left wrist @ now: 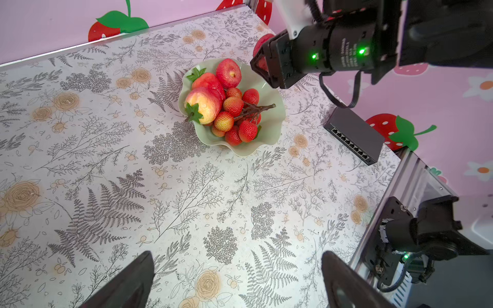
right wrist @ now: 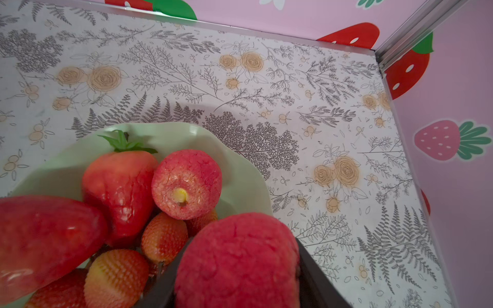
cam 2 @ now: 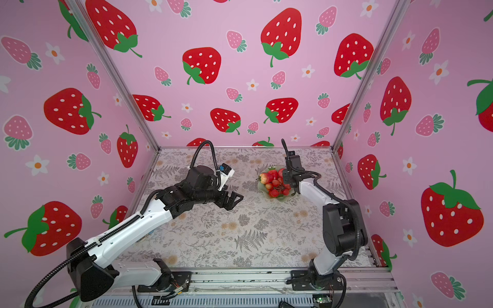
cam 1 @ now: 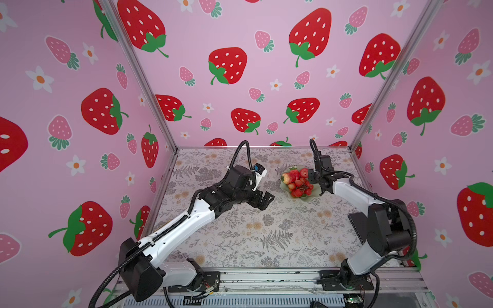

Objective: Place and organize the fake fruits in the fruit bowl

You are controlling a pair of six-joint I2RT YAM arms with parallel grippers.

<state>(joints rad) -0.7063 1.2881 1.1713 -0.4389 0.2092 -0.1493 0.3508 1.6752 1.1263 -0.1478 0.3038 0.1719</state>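
Right wrist view: round red fruit clamped in the right gripper by the fruit bowl rim.
Both jaws press that fruit's sides. The gripper body hides most of it in the left wrist view, and it cannot be made out in both top views. In the bowl lie two strawberries, a second round fruit and the berry bunch; one strawberry is blurred and cut off in the right wrist view. The left gripper hangs apart from the bowl, jaws wide and empty. A dark network switch sits near the bowl. Floral table covering lies under the bowl, with strawberry wallpaper behind it.
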